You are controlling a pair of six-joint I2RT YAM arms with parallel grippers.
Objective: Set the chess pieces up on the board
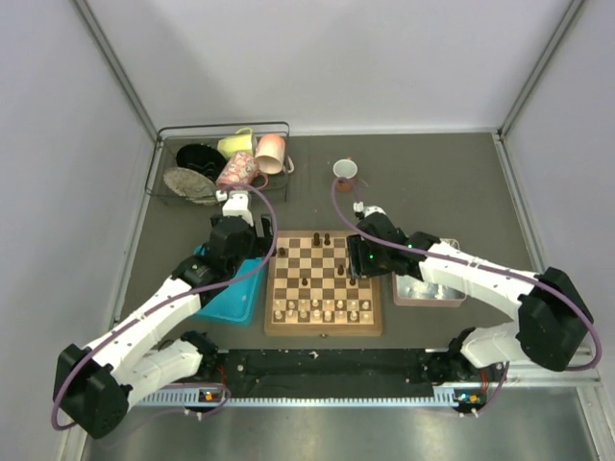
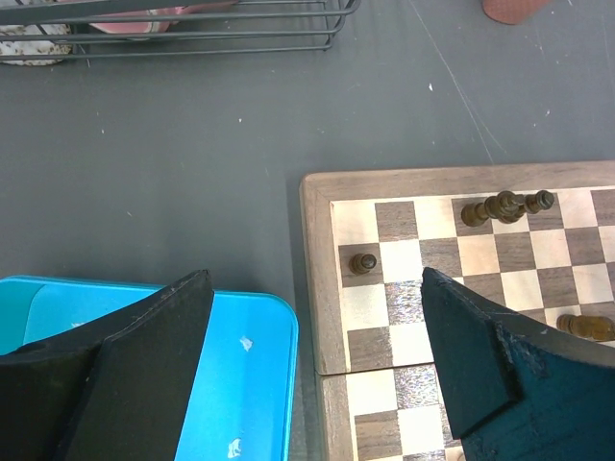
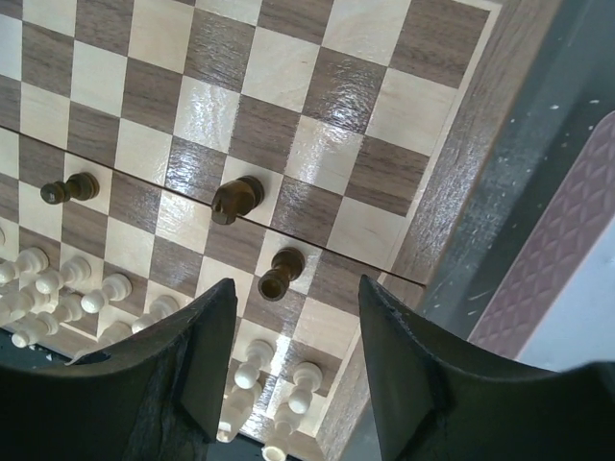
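blue tray [image 1: 240, 300], wire basket [image 1: 221, 126], cup [image 1: 345, 170]

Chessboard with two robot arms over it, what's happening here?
Two robot arms are setting up a chess game. The cream chessmen stand in the near rows of the board, while only a few dark pieces are on it, scattered. The right gripper is closing just over a dark pawn near the board's right edge, holding nothing. The left gripper hangs wide open between the blue tray and the board, empty.
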